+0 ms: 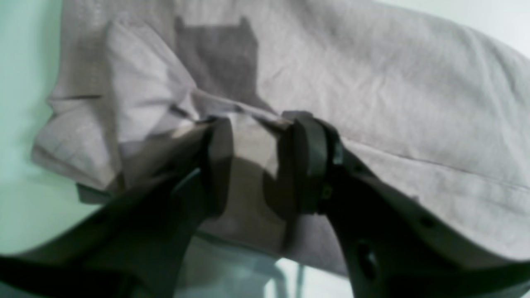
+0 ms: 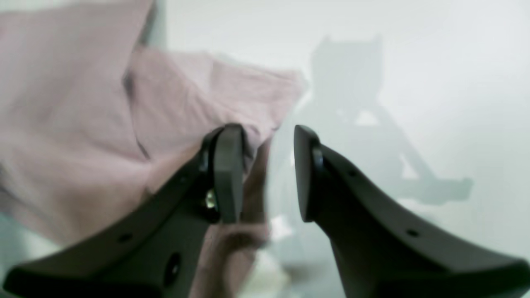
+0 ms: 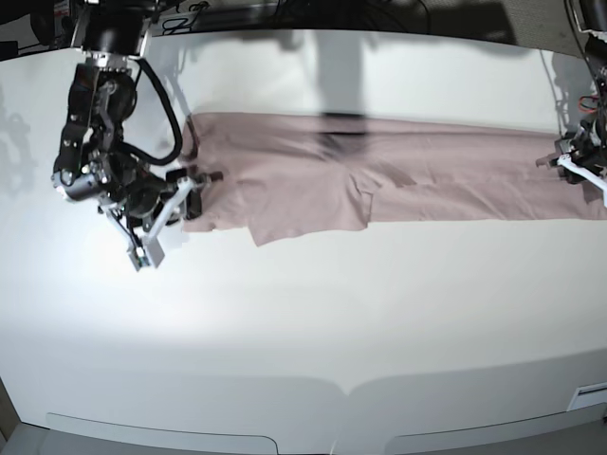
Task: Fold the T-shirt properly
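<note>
Right, L gripper (image 1: 256, 161): jaws part open w/ a fabric edge between, can't tell if it's pinched. R gripper (image 2: 267, 174): jaws apart, one pad against cloth, nothing held that I see. T-shirt (image 3: 379, 180) lies as a long narrow band across the table (image 3: 303, 332), both ends by my grippers. I judge lengthwise fold done, crosswise folds left. No label or writing readable.

Lab – white table (image 3: 303, 322), robot arms
</note>
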Robot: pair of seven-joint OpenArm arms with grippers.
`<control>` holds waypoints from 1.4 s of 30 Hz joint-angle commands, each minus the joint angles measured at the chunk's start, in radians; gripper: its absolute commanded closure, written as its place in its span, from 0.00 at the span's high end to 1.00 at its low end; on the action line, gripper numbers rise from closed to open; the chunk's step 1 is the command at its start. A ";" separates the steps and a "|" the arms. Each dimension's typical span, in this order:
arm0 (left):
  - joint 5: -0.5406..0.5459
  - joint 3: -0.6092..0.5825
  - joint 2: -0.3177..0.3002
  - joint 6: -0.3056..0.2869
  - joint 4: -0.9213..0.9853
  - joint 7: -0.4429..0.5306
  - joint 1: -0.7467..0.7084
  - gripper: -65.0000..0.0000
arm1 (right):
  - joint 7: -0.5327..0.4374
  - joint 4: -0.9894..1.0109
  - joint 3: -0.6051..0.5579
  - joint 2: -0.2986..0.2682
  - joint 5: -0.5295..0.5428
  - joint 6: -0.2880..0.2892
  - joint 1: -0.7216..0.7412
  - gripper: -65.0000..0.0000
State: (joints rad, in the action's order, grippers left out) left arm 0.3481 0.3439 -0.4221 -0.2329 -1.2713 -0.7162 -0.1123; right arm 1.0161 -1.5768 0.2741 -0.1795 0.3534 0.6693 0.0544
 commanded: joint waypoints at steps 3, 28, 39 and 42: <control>-0.007 -0.011 -0.014 -0.011 0.005 -0.076 0.006 0.37 | 0.025 -0.018 0.000 0.006 0.097 0.013 0.069 0.33; 0.056 -0.011 -0.408 -0.010 -0.236 -0.115 0.016 0.42 | 0.158 -0.325 0.000 0.022 0.362 0.029 0.106 0.33; 0.496 -0.011 -0.446 -0.270 0.124 -0.216 0.122 0.42 | 0.181 -0.328 0.000 0.022 0.388 0.029 0.106 0.33; 0.498 -0.011 -0.446 -0.269 0.124 -0.227 0.127 0.42 | 0.181 -0.328 0.001 0.021 0.388 0.029 0.106 0.33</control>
State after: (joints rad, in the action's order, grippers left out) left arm 0.8387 0.3206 -0.8345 -0.5011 -1.1370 -0.9470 0.0006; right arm 1.2133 -1.8870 0.2741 -0.1497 0.7177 0.6937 0.1387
